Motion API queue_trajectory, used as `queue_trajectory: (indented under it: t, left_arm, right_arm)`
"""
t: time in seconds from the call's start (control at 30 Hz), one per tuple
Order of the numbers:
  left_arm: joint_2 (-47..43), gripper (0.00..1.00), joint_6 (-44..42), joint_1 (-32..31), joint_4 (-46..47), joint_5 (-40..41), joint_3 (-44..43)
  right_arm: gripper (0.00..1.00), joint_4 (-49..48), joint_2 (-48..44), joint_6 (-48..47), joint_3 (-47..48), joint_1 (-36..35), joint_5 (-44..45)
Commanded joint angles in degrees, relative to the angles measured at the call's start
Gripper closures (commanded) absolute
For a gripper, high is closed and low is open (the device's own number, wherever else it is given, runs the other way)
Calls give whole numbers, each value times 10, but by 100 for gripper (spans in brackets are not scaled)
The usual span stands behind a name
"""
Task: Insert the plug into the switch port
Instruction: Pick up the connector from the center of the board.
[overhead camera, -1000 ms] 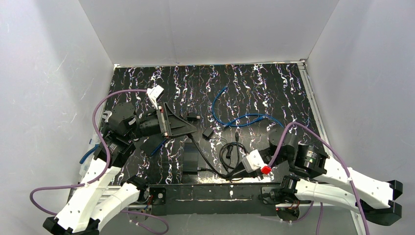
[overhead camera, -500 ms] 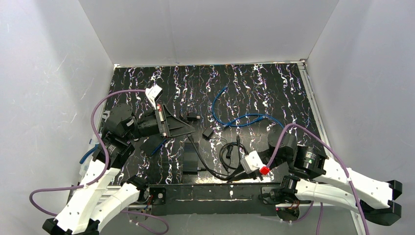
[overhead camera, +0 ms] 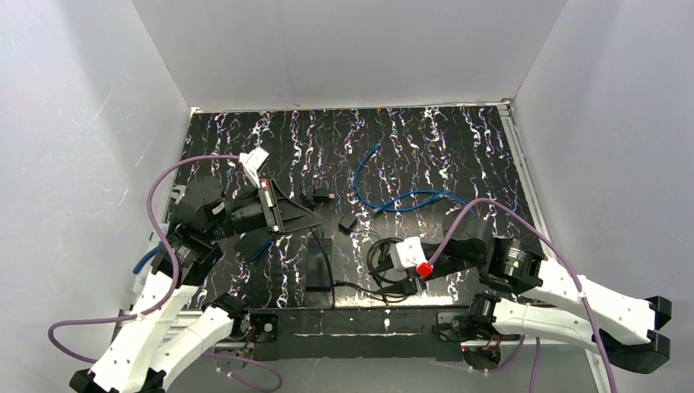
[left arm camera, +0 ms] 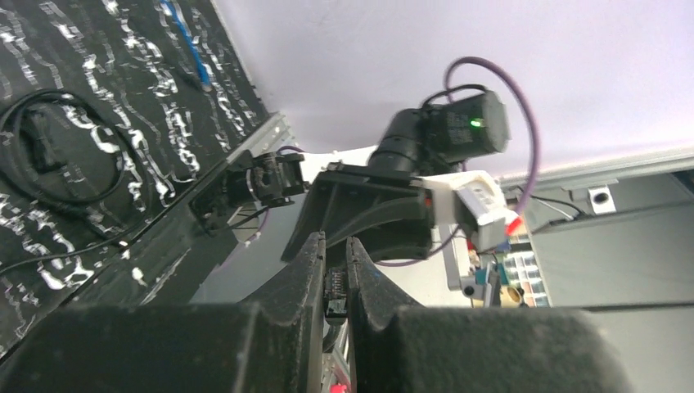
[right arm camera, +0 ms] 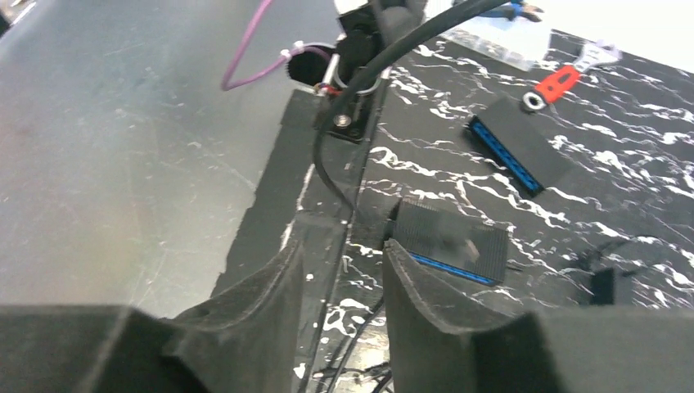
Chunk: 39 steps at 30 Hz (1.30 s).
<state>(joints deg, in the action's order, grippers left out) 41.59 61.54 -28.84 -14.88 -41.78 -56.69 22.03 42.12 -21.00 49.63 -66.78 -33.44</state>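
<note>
Fingers of your left hand pinch the small black plug toward the left edge of the worktop; your right hand gapes around the black cable beside the ribbed black switch box.

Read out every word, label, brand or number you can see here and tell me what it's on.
No text is legible.
Round label on the right arm: too small to read.
Coloured bins off the table, left wrist view: too blurred.
Nearer black switch: no print visible.
</note>
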Motion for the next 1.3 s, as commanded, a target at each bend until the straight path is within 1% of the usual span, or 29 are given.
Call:
queue_trajectory:
  t: [0.0,0.13,0.27,0.43,0.6,0.73,1.0,1.27]
  left_arm:
    - [-5,100,-48,0,-98,62,-35]
    - [12,100,-68,0,-176,121,-68]
    - [32,100,-82,0,-218,158,-91]
    - [42,100,-99,0,-280,236,-116]
    - [46,100,-97,0,-307,282,-123]
    - [56,100,-89,0,-311,294,-123]
    - [65,100,-68,0,-338,330,-134]
    - [69,100,-49,0,-370,364,-145]
  right_arm:
    - [52,-48,21,23,61,-1,90]
    - [52,-64,77,40,116,-2,137]
    - [52,-62,146,60,180,-5,197]
    - [56,-90,211,114,234,-10,252]
    - [58,-104,258,144,273,-21,273]
    - [59,-83,302,158,307,-33,295]
    - [60,-66,344,174,322,-54,366]
    - [60,-67,374,193,322,-70,388]
